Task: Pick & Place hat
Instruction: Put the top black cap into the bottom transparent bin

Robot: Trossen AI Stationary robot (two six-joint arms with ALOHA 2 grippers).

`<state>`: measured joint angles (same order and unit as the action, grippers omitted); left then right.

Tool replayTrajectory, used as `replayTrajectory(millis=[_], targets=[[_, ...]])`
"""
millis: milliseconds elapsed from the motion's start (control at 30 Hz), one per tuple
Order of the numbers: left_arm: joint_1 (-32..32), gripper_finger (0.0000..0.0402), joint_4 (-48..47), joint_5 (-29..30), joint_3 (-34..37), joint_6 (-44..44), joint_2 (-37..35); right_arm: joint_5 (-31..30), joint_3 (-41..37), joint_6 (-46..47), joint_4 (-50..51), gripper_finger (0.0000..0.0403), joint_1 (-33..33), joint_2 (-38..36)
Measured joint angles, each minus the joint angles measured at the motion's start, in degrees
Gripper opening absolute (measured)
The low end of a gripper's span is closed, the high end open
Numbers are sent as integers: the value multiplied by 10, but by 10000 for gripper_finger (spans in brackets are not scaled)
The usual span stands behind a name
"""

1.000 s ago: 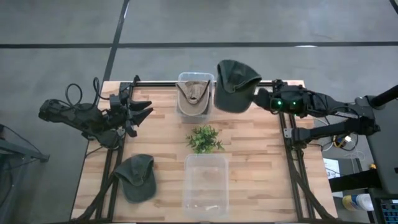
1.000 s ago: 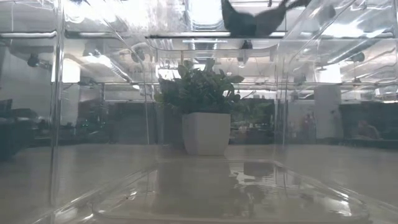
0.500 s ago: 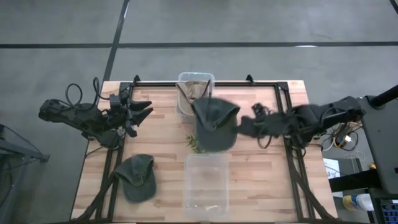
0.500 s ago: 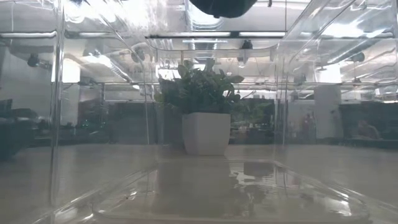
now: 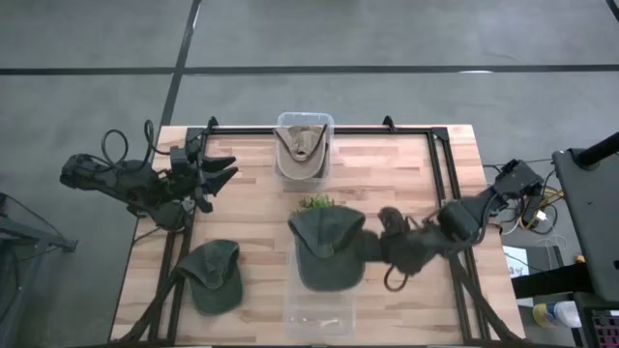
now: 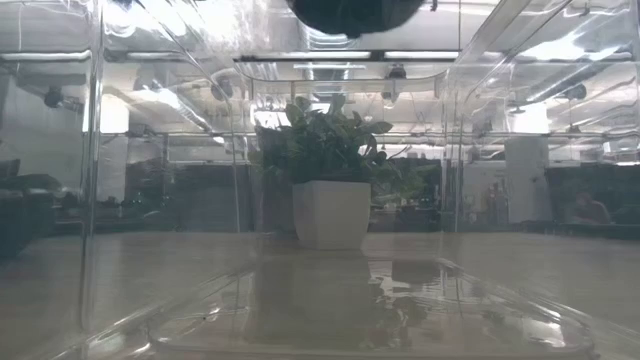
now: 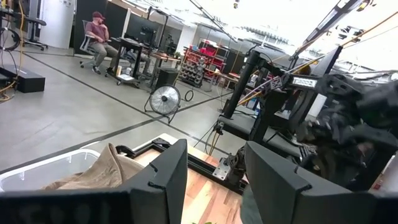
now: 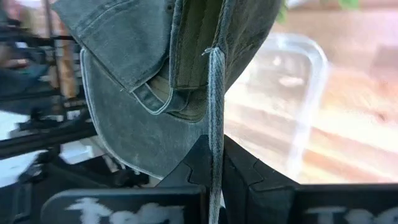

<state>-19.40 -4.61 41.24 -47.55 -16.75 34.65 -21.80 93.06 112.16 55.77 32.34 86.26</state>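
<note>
A dark green cap point(image 5: 327, 247) hangs in my right gripper point(image 5: 373, 247) over the near clear bin point(image 5: 334, 307). In the low view the cap point(image 6: 352, 12) shows only at the top edge. In the right wrist view the cap point(image 8: 155, 68) fills the space ahead of my right gripper point(image 8: 214, 167), which is shut on it. A second green cap point(image 5: 214, 275) lies flat on the table near the left corner. A tan hat point(image 5: 304, 145) sits in the far clear bin point(image 5: 327, 121). My left gripper point(image 5: 221, 174) waits open at the table's left, touching nothing. My right gripper pinches a thin band at the green cap's rear edge point(image 8: 215, 106) between its two fingers. It reaches in slanting downward from the table's right side. The cap is lifted clear and hangs beyond the fingers, above the near bin's far end.
A small potted plant point(image 5: 315, 203) stands mid-table between the two bins, just beyond the carried cap; it also shows in the low view as the plant point(image 6: 325, 170). Black frame rails point(image 5: 440, 174) run along the table's sides. Bare wood point(image 5: 242, 213) lies left of the plant.
My right gripper has swung from the far right of the table, past the far bin and the plant, toward the near edge. It has carried the green cap with it, and the cap has turned about. The cap now hangs over the near clear bin.
</note>
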Motion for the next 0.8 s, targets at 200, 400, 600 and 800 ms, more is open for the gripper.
replayTrajectory(millis=[200,400,600,800], targets=[[0,154,-1,0,0,2,0,6,45,40,9,12,34,62],[0,154,-1,0,0,2,0,56,87,40,32,13,38,127],[0,154,-3,0,0,2,0,73,96,39,41,13,38,145],[0,154,-4,0,0,2,0,72,86,38,40,13,31,145]])
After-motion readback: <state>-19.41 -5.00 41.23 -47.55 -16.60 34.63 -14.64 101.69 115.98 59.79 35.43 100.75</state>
